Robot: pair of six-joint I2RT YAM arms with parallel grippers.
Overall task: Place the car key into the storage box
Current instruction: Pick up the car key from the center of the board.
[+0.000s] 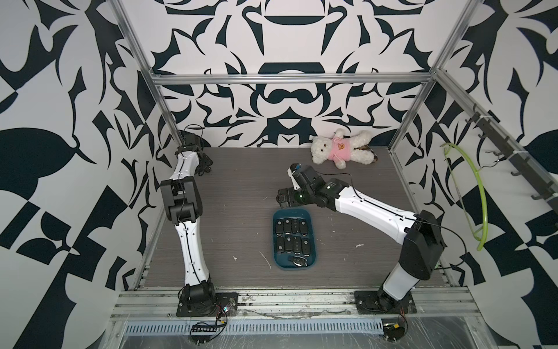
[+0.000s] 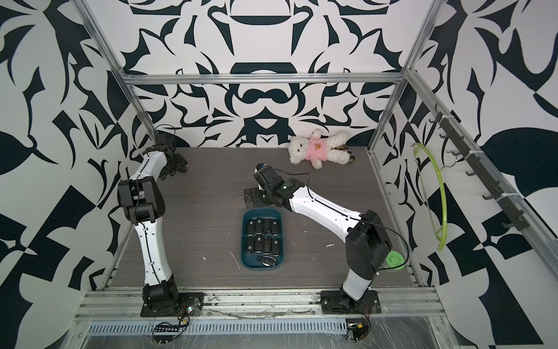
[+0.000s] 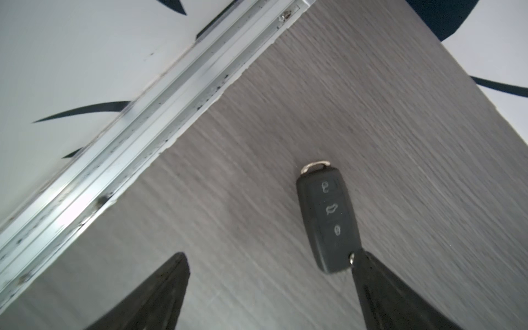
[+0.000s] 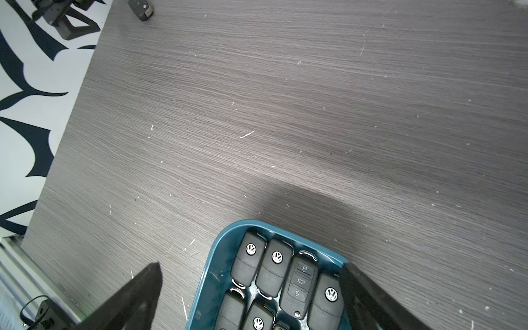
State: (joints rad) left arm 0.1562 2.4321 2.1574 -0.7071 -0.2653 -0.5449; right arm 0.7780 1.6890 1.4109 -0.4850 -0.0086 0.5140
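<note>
A black car key [image 3: 328,220] with three buttons lies flat on the wood table by the back left corner; it also shows small as the key [image 4: 141,10]. My left gripper [image 3: 271,254] is open just above the table, and one fingertip [image 3: 363,263] is at the key's near end. In both top views this gripper [image 1: 205,163] hides the key. The teal storage box [image 1: 283,261] stands mid-table with several black keys in two rows. My right gripper [image 4: 251,265] hangs open over the box's far end [image 4: 211,274], holding nothing.
An aluminium frame rail [image 3: 137,137] runs along the table edge close to the left gripper. A white teddy bear in a pink top [image 1: 341,148] lies at the back right. A green hanger [image 1: 480,193] hangs on the right wall.
</note>
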